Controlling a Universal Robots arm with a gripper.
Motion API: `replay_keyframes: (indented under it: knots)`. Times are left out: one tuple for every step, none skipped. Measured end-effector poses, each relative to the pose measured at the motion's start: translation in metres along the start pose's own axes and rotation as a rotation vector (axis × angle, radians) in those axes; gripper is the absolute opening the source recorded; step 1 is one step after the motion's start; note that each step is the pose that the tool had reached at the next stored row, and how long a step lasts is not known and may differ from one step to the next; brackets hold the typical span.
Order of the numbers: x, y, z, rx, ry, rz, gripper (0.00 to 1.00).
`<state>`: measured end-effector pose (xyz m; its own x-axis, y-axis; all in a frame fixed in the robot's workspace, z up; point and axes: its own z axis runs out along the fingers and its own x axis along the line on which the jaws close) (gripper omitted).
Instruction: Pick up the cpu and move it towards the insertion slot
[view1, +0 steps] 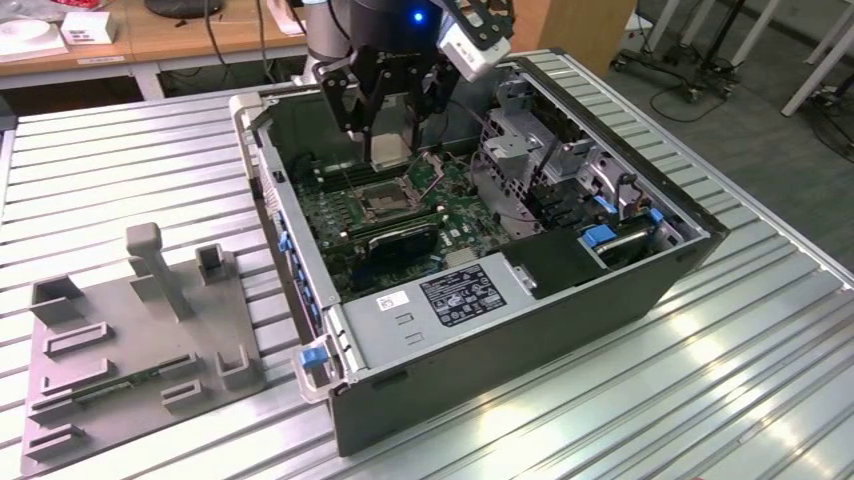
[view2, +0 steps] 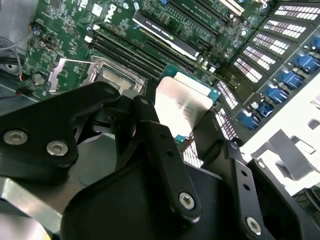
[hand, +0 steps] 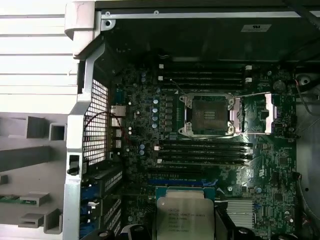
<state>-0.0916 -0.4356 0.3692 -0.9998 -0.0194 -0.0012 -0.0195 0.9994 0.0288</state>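
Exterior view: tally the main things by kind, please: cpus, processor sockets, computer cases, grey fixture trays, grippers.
cpu: 1, held between the fingers
insertion slot: 1
computer case: 1
grey fixture tray: 1
gripper: 1
Total: 5

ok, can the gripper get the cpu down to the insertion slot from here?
Probably yes. The gripper holds the cpu above the board, and the insertion slot lies open with nothing over it.

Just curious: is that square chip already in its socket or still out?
Out. The cpu is held in the gripper above the board; the insertion slot sits empty.
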Motion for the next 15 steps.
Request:
replay_keyframes:
  knots:
    - [0.0,0.0,0.0,0.0,0.0,0.0,0.54]
    - [-0.0001,0.0001,0.0,0.0001,0.0001,0.0,0.54]
    - [-0.0001,0.0001,0.0,0.0001,0.0,0.0,0.54]
    - [-0.0001,0.0001,0.0,0.0001,0.0,0.0,0.54]
    - [-0.0001,0.0001,0.0,0.0001,0.0,0.0,0.54]
    - [-0.0001,0.0001,0.0,0.0,0.0,0.0,0.54]
    - [-0.0003,0.0001,0.0,0.0,0.0,0.0,0.54]
    - [-0.0009,0.0001,0.0001,-0.0001,-0.0001,0.0,0.54]
    - [-0.0018,0.0001,0.0002,-0.0001,0.0,0.0,0.54]
    - [-0.0028,0.0,0.0003,0.0,0.0,0.0,0.54]
    - [-0.004,0.0,0.0005,0.0,0.0,0.0,0.54]
    - [-0.0054,0.0,0.0007,0.0001,0.0,0.0,0.54]
    - [-0.0067,-0.0001,0.001,0.0,0.0,0.0,0.54]
    - [-0.0081,-0.0001,0.0012,0.0001,0.0,0.0,0.54]
    - [-0.0098,-0.0002,0.0016,0.0,0.0,0.0,0.54]
